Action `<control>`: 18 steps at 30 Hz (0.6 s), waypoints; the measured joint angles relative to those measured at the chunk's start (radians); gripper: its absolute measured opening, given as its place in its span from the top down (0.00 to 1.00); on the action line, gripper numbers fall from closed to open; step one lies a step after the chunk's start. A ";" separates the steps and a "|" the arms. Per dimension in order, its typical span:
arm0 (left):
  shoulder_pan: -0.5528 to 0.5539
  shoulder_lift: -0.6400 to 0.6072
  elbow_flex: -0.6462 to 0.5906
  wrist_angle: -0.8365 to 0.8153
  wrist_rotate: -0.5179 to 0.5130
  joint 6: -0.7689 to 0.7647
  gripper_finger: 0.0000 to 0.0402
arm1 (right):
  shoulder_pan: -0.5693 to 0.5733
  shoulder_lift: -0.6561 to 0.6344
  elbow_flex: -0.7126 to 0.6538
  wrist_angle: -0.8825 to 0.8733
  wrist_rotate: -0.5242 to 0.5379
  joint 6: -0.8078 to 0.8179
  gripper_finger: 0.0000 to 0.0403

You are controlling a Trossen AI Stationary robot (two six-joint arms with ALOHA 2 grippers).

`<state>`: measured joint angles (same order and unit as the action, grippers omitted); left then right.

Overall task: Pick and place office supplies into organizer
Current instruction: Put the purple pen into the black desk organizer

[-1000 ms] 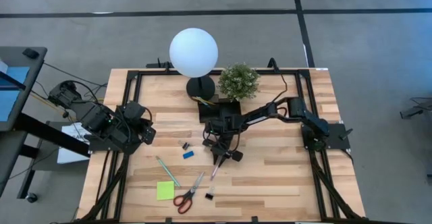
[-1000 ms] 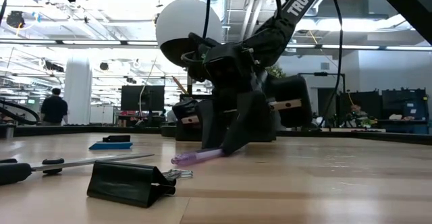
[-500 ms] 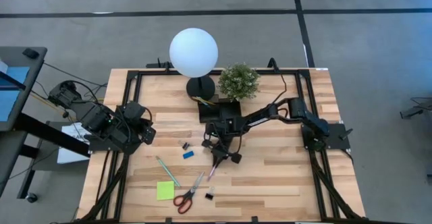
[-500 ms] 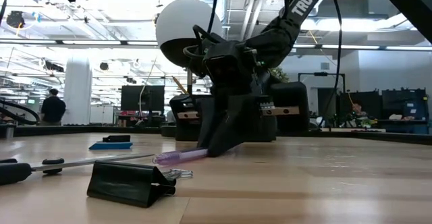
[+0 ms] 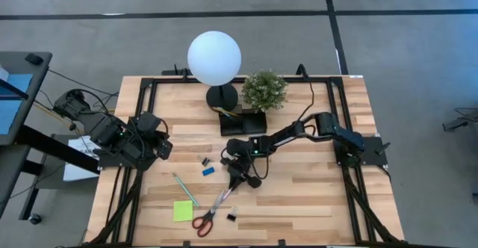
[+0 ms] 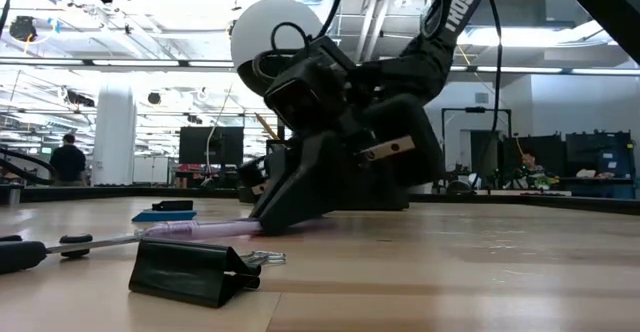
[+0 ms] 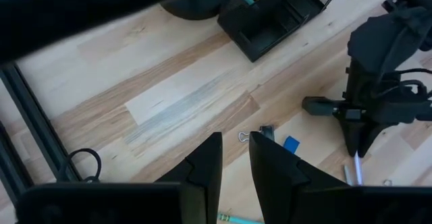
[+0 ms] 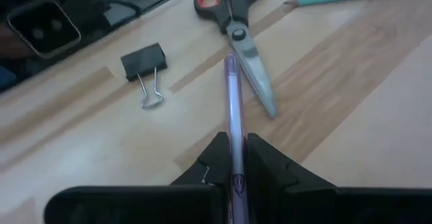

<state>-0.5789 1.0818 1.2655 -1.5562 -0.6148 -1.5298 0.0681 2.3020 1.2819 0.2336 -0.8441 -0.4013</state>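
My right gripper is low over the middle of the table and is shut on a purple pen. The pen points toward the red-handled scissors. A lime-green sticky pad, a teal pencil, a blue eraser and two black binder clips lie flat on the wood. The black organizer stands in front of the plant. My left gripper waits at the table's left edge, empty, with a narrow gap between its fingers. My right gripper pinches the purple pen's rear part between its two fingers. The fingers slant down from the table's far right side, and the pen runs on forward out of them. The pen lies almost level at the table top, its free end by the scissors' blades.
A lamp with a white globe and a round black base stands at the far middle, next to a potted plant. One binder clip lies near the front edge. Bare wood lies at the table's right front.
My right gripper has gone toward the table's left and near edges and has tipped lower, closing on the purple pen. The pen has gone with it, still almost level, and its free end now reaches the scissors' blades.
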 joint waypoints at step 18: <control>0.000 0.000 0.000 0.003 -0.047 0.003 0.83 | -0.011 -0.346 0.001 -0.504 0.333 0.169 0.94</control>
<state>-0.5792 1.0821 1.2652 -1.5536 -0.6621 -1.5269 0.0573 1.9560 1.2827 -0.2706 -0.5115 -0.2321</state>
